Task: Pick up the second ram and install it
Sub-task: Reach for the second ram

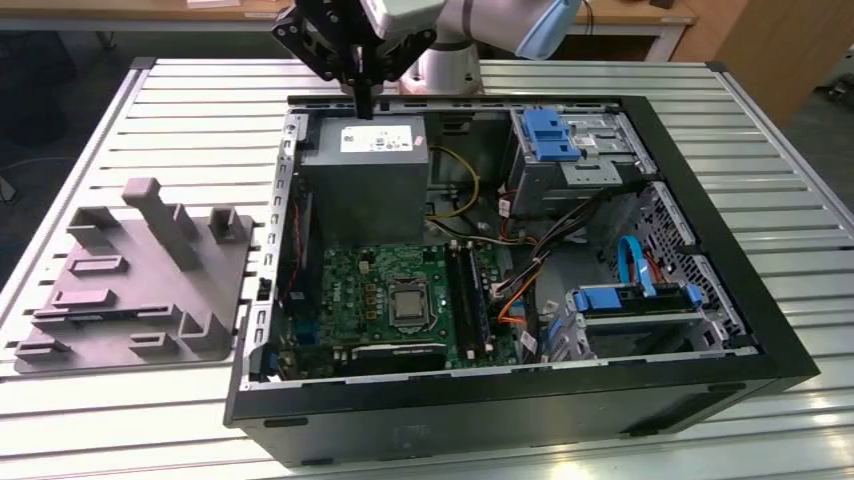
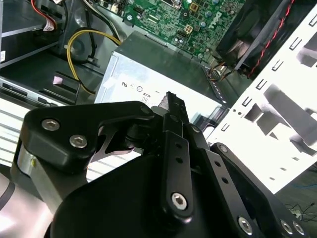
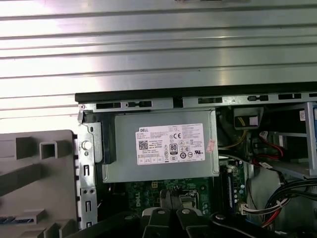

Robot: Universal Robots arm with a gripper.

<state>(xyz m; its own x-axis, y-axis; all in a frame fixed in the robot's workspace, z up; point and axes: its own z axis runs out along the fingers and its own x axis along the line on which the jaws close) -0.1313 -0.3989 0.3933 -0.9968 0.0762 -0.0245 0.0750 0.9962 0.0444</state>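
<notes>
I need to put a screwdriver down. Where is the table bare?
The slatted metal table is bare on the exterior view's right of the open black computer case. On that view's left, the grey plastic block crowds it.

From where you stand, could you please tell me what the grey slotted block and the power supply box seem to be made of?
The grey slotted block looks like matte plastic: uniform dull grey, no glints. The power supply box seems to be sheet metal, dull silver-grey, with folded edges and a paper label.
</notes>
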